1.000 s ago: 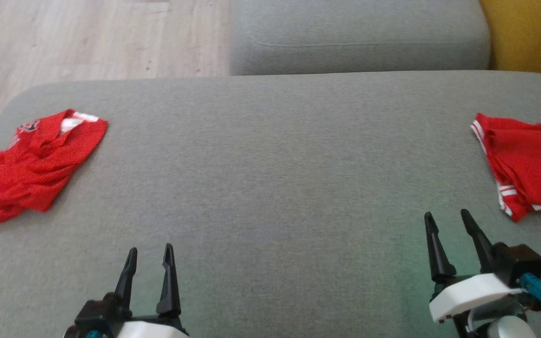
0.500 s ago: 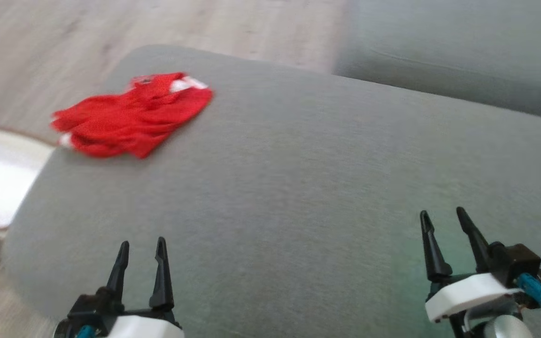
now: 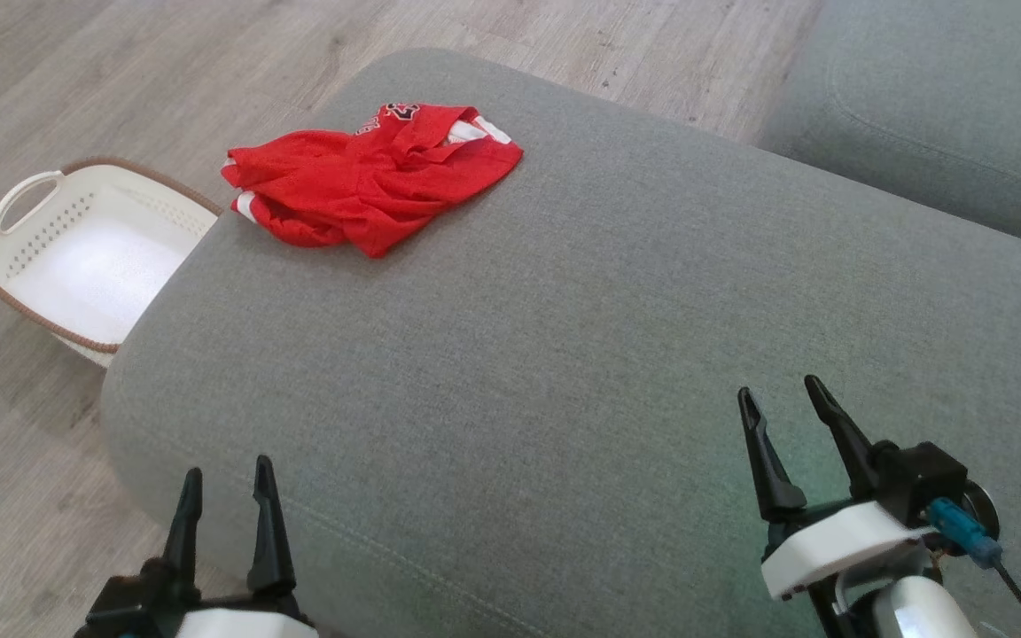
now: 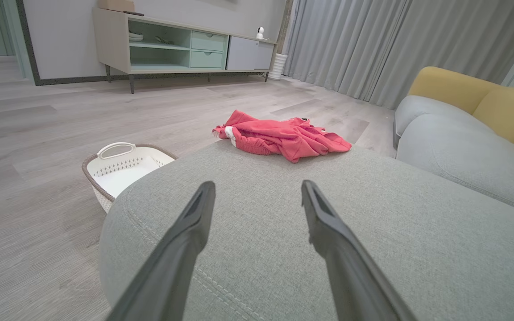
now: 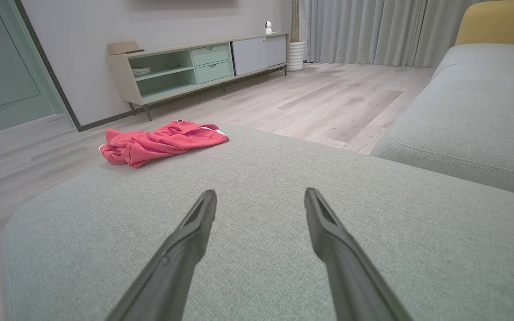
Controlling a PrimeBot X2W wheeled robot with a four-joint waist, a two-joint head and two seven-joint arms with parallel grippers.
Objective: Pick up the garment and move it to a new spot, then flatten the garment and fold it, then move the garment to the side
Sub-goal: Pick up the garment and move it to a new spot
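Red garment (image 3: 369, 182) well ahead of left fingers (image 3: 269, 523) and right fingers (image 3: 766, 461); both spread, empty.

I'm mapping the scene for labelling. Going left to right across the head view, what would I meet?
white basket → red garment → right gripper. I left out the left gripper: it sits low in the view, spanning basket and garment.
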